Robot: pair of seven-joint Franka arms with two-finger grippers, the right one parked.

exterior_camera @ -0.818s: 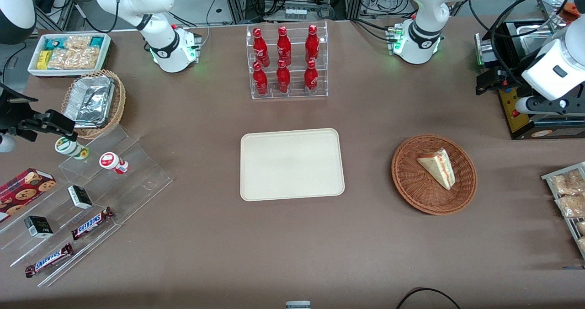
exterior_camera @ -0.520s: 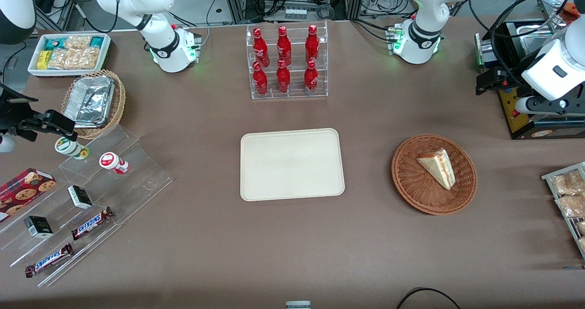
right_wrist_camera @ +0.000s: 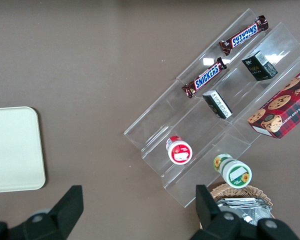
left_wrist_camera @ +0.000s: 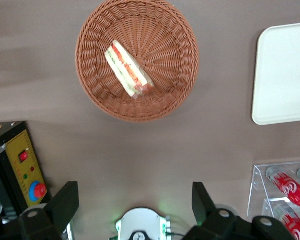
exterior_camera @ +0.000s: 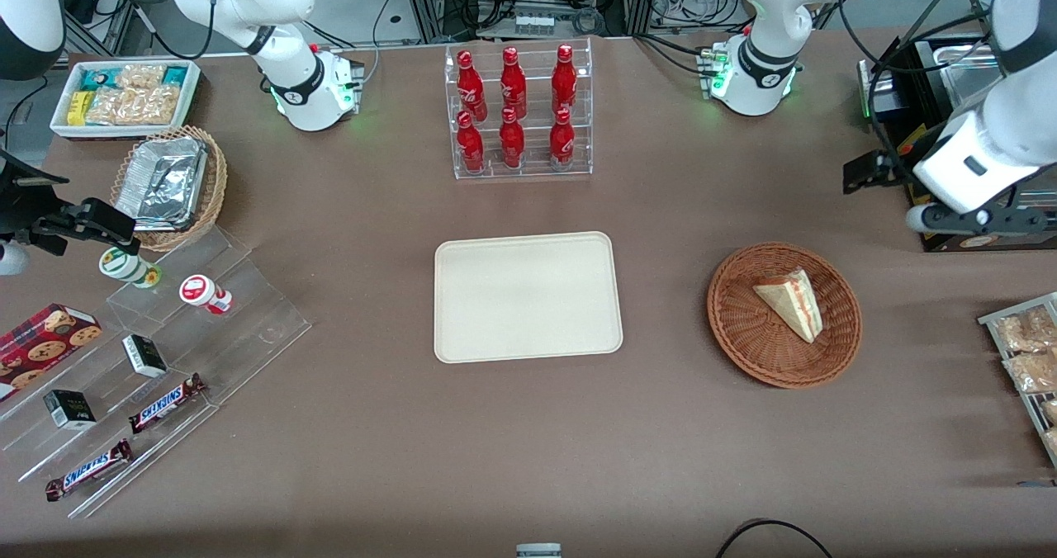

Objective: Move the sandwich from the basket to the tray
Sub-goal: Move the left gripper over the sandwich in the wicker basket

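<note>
The sandwich (exterior_camera: 790, 303), a pale bread wedge with red and green filling, lies in the round reddish-brown wicker basket (exterior_camera: 743, 331). The cream-beige tray (exterior_camera: 527, 296) lies at the table's middle and holds nothing. My left gripper (exterior_camera: 974, 218) hangs above the table's working-arm end, a little farther from the front camera than the basket, apart from it. In the left wrist view its gripper (left_wrist_camera: 134, 192) is open and empty, with the sandwich (left_wrist_camera: 127, 69), the basket (left_wrist_camera: 175, 90) and a corner of the tray (left_wrist_camera: 285, 75) in sight.
A clear rack of red bottles (exterior_camera: 519, 111) stands farther from the camera than the tray. A black box with a yellow panel (exterior_camera: 929, 199) sits under the left arm. Snack packets on a wire rack (exterior_camera: 1028, 352) lie at the working arm's end. Clear steps with snacks (exterior_camera: 149, 376) lie toward the parked arm's end.
My left arm has shifted toward the table's middle and a little lower, closer to the basket. The sandwich, basket and tray have not moved.
</note>
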